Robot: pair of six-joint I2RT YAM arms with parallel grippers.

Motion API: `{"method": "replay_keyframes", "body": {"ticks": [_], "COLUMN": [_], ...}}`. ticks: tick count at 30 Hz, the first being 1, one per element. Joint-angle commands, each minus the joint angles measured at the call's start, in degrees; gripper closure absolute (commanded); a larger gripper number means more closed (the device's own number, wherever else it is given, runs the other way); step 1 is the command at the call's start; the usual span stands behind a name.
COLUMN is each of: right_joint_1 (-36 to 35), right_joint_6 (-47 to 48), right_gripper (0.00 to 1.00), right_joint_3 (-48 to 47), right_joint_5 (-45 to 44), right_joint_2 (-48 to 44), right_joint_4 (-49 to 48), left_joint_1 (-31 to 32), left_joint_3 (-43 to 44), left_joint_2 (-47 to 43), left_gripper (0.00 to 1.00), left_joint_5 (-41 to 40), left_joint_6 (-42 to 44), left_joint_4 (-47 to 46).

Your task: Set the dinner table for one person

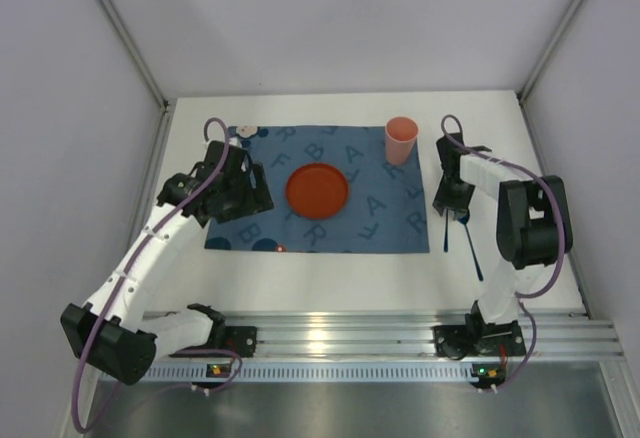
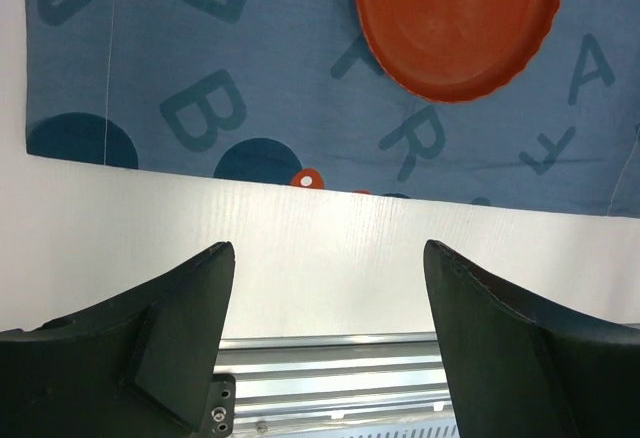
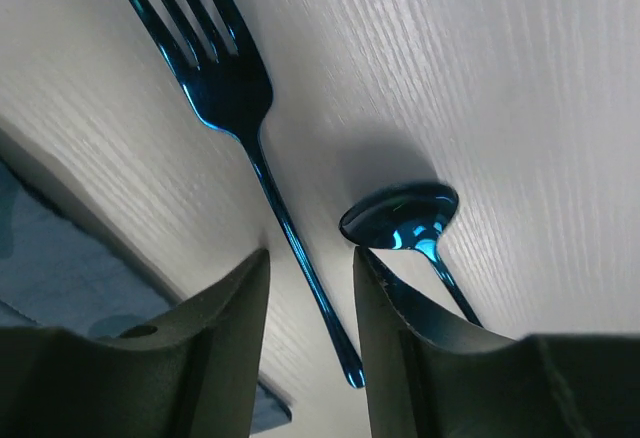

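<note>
Where it shows bare, the bench (image 1: 330, 280) is plain, flat and white with a faint wood grain, and a ribbed aluminium rail (image 1: 380, 333) runs along its near edge. It fills the floor between the grey walls, with its long axis running left to right, parallel to the rail.

Toward the left edge, the left claw (image 2: 325, 328) hangs with its fingers wide apart and nothing between them. It is over the left side of a dark blue letter-printed mat (image 1: 385, 220) that covers the middle of the bench. A red plate (image 1: 317, 189) sits at the centre of the mat, and a pink cup (image 1: 401, 140) stands upright by the mat's far right corner.

On the bare strip toward the right edge, a blue fork (image 3: 225, 78) and a blue spoon (image 3: 400, 220) lie side by side. The right claw (image 3: 310, 258) is low over them with its fingers a narrow gap apart. The fork's handle passes through that gap without being pinched, and the spoon's bowl is just beside one finger.
</note>
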State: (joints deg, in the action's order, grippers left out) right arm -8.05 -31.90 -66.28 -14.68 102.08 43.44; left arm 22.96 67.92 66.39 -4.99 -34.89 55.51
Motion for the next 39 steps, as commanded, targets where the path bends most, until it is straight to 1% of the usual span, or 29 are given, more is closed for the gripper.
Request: {"method": "replay_keyframes", "body": {"ticks": [1, 8, 11, 14, 15, 16, 22, 26, 28, 30, 32, 34, 35, 36, 38, 39], "right_joint_1": [1.2, 4.1, 4.9, 5.0, 5.0, 4.8, 4.3, 4.2, 4.2, 4.0, 3.7, 3.4, 3.3, 3.1, 2.3, 1.7], "right_joint_6": [1.8, 3.2, 3.6, 3.4, 3.2, 3.2, 3.3, 3.8, 3.8, 3.8, 3.6, 3.3, 2.8, 2.6, 1.5, 1.1], "right_gripper": [0.6, 0.63, 0.71, 0.87, 0.95, 0.99, 1.0, 1.0, 1.0, 1.0, 1.0, 1.0, 1.0, 1.0, 1.0, 1.0], "right_joint_3": [-3.9, -5.7, -6.9, -6.5, -5.7, -5.3, -4.1, -6.9, -9.5, -12.4, -14.4, -16.9, -17.6, -18.5, -19.2, -19.8], "right_joint_5": [-0.2, 0.5, 1.3, 3.2, 3.7, 4.5, 4.4, 3.4, 3.3, 3.6, 4.6, 6.1, 6.7, 7.4, 9.4, 10.2], "right_joint_2": [2.9, 8.0, 10.3, 10.9, 10.7, 10.5, 7.1, 0.0, -2.5, -5.8, -8.6, -10.6, -12.5, -13.6, -16.2, -17.0], "right_joint_4": [-4.2, -6.5, -7.1, -7.9, -8.3, -8.6, -7.7, -2.0, 0.4, 3.9, 7.6, 9.6, 11.8, 12.5, 15.0, 15.6], "left_joint_1": [-0.3, -0.3, -0.3, -0.3, -0.3, -0.3, -0.3, -0.2, -0.1, 0.3, 2.1, 5.2, 6.4, 9.0, 11.8, 14.9], "left_joint_3": [0.9, 0.7, 0.5, 0.6, 0.6, 0.5, 0.4, 1.5, 2.0, 2.7, 3.4, 4.7, 5.6, 6.3, 8.6, 9.6], "left_joint_2": [-1.8, -2.9, -3.2, -3.1, -2.9, -2.8, -0.7, 2.1, 3.6, 4.6, 6.8, 9.2, 10.1, 11.0, 14.4, 15.7], "left_gripper": [0.19, 0.19, 0.19, 0.19, 0.19, 0.19, 0.19, 0.19, 0.19, 0.2, 0.2, 0.2, 0.2, 0.21, 0.22, 0.23], "left_joint_5": [-1.1, -3.0, -3.4, -4.0, -4.0, -4.0, -2.3, 2.7, 4.7, 8.6, 9.7, 11.6, 12.0, 12.5, 15.3, 16.4], "left_joint_6": [-1.2, -2.5, -2.8, -3.0, -3.0, -3.1, -2.5, -1.5, -0.9, -0.7, -0.3, 0.1, 0.1, 0.0, -0.2, -0.3], "left_joint_4": [3.1, 5.5, 6.5, 6.7, 6.7, 6.6, 3.5, -0.8, -4.2, -6.8, -10.5, -13.0, -15.8, -17.6, -22.8, -24.5]}}
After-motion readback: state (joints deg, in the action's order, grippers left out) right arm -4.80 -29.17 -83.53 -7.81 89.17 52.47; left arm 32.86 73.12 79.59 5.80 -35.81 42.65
